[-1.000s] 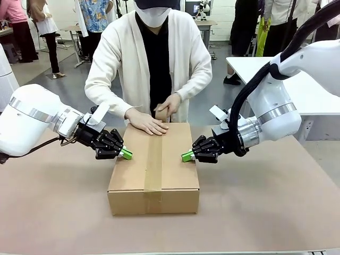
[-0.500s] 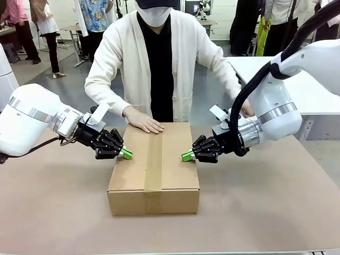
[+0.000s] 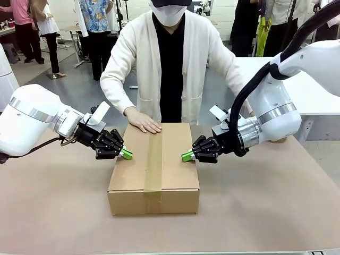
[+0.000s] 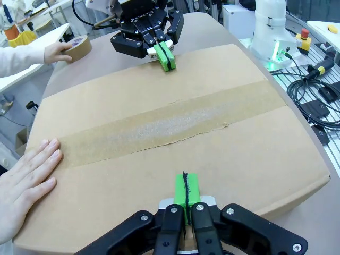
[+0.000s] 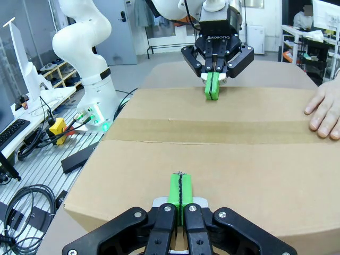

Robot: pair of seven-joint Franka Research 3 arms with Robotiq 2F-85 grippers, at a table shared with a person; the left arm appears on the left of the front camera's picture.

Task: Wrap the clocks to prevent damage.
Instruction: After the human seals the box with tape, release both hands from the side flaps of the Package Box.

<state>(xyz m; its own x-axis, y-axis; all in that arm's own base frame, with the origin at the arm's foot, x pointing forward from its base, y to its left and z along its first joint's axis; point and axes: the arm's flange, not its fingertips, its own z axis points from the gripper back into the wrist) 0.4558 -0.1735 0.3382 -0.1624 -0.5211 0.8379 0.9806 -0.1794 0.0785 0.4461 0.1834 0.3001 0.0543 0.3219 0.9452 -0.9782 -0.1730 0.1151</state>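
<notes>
Nearest to us on the brown table [image 3: 276,212] sits a closed cardboard box [image 3: 154,186], its top flaps sealed by a strip of brown tape [image 3: 153,159] that runs from the near edge toward the far edge and folds down over the near face. We see no bubble-wrapped bundle of clocks anywhere on the table; with the box shut we cannot tell where it is. Our left gripper [image 3: 126,154] has its green pads pressed flat together with nothing between them, and their tips rest on the left part of the box top, just inside the left edge. Our right gripper [image 3: 186,156] mirrors it from the other side, pads likewise pinched together and empty, tips on the right part of the box top. In the left wrist view the tape strip crosses between the two sets of pads, and the right wrist view shows the same from the opposite side. Farther off, the person's hand [image 3: 143,121] lies flat, palm down, on the far left corner of the box top. Beyond the box, in the left wrist view, the person's other hand [image 4: 57,51] holds a roll of brown tape [image 4: 78,46] on the table past our right gripper.
</notes>
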